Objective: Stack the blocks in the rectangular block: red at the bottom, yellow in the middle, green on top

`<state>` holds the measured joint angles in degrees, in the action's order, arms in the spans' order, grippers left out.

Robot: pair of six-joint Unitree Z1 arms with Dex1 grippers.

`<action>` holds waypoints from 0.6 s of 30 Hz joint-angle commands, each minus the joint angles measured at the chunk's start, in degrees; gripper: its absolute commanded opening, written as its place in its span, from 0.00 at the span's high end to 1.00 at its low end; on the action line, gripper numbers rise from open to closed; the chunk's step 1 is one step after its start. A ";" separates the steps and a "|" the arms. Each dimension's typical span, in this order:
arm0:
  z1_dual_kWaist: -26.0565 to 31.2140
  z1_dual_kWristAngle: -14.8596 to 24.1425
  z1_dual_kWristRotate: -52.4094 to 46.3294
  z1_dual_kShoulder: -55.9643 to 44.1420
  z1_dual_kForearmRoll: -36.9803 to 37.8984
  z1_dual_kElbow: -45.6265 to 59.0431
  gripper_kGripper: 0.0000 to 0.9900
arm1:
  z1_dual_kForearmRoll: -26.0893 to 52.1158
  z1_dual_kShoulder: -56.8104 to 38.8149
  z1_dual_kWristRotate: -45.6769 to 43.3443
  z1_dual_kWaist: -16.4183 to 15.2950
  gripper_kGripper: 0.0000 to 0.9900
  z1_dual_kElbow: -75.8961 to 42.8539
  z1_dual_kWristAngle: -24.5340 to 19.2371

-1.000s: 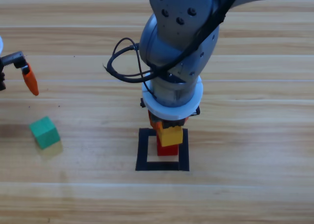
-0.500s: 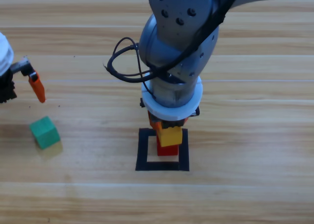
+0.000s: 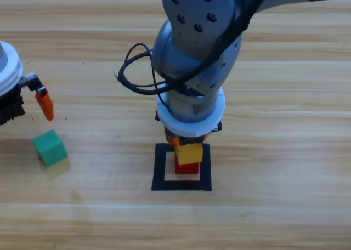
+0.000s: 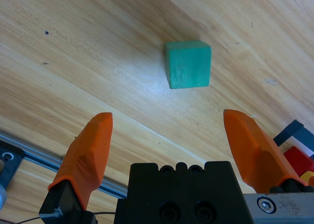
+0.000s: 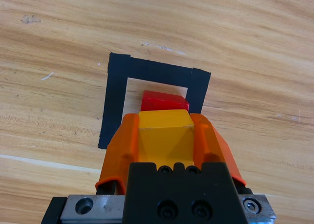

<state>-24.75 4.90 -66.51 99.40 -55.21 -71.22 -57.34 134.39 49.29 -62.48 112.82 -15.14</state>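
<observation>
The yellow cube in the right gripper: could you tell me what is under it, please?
Under the yellow cube, shut in the right gripper, the red cube shows inside the black tape square. The yellow cube covers most of it, so contact between them cannot be judged.

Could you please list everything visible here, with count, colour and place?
Red cube: one, red, inside the tape square, under the yellow cube.
Yellow cube: one, yellow, over the red cube, between the right gripper's jaws.
Green cube: one, teal-green, alone on the table at left.
Tape square: one, black, centre of the table.
Table: one, light wood.
Right gripper: one, orange jaws, shut on the yellow cube above the square.
Left gripper: one, orange jaws, open, at the left edge near the green cube.
</observation>
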 commanded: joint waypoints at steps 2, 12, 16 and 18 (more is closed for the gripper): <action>-1.35 0.46 -0.99 4.23 2.03 0.99 0.03 | -0.49 -0.89 0.89 -1.59 0.12 -1.46 -1.12; -1.26 -3.23 2.61 8.88 4.50 -0.50 0.03 | -0.40 -6.16 -0.51 -1.59 0.00 -2.08 -0.60; -1.26 -3.49 2.70 10.20 4.93 -0.68 0.03 | 5.04 -17.50 -4.12 -1.59 0.00 -9.64 -0.60; -1.26 -3.58 2.61 10.47 5.29 -0.50 0.03 | 17.44 -27.60 -10.27 -0.71 0.00 -22.47 2.92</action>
<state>-25.03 1.95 -64.28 107.24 -50.88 -71.87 -55.58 127.03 46.43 -62.63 107.65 -15.20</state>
